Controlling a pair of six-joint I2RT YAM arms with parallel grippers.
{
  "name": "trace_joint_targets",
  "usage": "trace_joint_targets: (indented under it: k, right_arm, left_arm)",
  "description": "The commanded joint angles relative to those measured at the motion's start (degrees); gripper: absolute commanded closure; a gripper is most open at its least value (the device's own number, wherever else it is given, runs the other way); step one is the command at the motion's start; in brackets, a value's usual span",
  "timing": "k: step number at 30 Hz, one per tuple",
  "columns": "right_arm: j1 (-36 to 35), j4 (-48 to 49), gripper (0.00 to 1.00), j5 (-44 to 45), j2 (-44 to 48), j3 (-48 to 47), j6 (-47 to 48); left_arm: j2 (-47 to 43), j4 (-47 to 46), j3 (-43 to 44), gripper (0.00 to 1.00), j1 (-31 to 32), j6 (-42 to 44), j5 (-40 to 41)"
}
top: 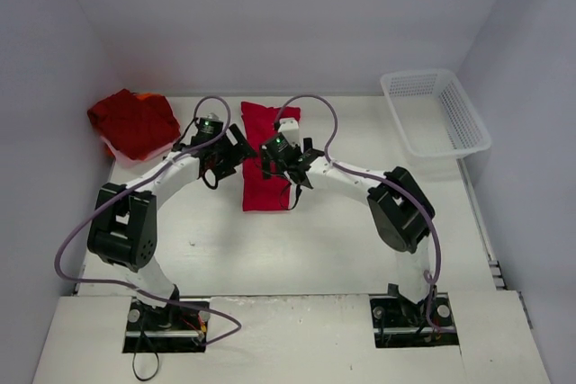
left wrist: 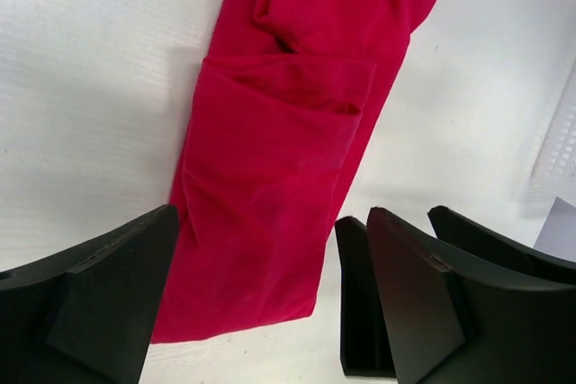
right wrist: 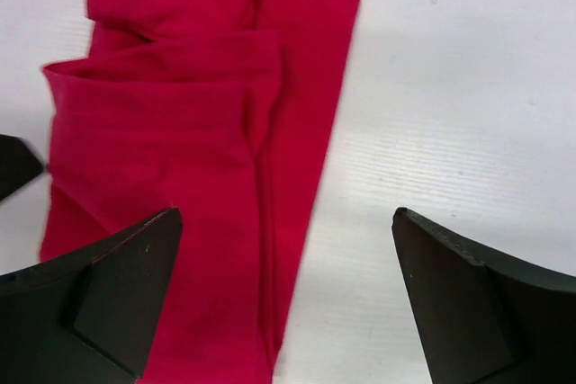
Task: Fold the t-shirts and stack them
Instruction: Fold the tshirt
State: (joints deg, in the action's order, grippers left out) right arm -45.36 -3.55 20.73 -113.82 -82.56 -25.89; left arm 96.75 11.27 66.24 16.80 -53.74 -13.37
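The left tool (left wrist: 270, 218) is hanging with its two black fingers spread wide and gripping nothing, and the right tool (right wrist: 286, 213) is standing just beside it, equally spread and equally empty. Both are hovering close together over the middle of the bright red soft cloth t-shirt (top: 261, 128), which is lying on the white counter (top: 270, 249) as a long, narrow strip running away from the arm bases. In the left wrist view the strip is passing between that tool's fingers, with a folded-in layer crossing it higher up. In the right wrist view it is lying under the left-hand finger and reaching partway into the gap, bare counter showing beneath the other finger. Judging from this, the lengthwise folds are looking finished and the crosswise fold is coming next. That is calling for each tool to drop to a corner of one short end, pinch all the layers together and carry that end over the other without letting the tucked sides slide open. A bundle of darker red cloth (top: 133, 123) is sitting well apart at the far left, the likely place for stacking, and a white plastic mesh basket (top: 468, 123) is standing at the far right.
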Motion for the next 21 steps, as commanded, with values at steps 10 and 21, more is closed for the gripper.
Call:
trace_joint_targets:
  k: [10,21]
  right_arm:
    - [-11.8,5.8,0.0,15.8,17.0,7.7,5.9]
    - [-14.9,4.6,0.0,8.7,23.9,18.8,5.6]
  left_arm:
    - [-18.9,-1.8,-4.4,0.19,0.8,2.8,3.1]
    - [-35.0,4.8,-17.2,0.19,2.9,-0.9,8.0]
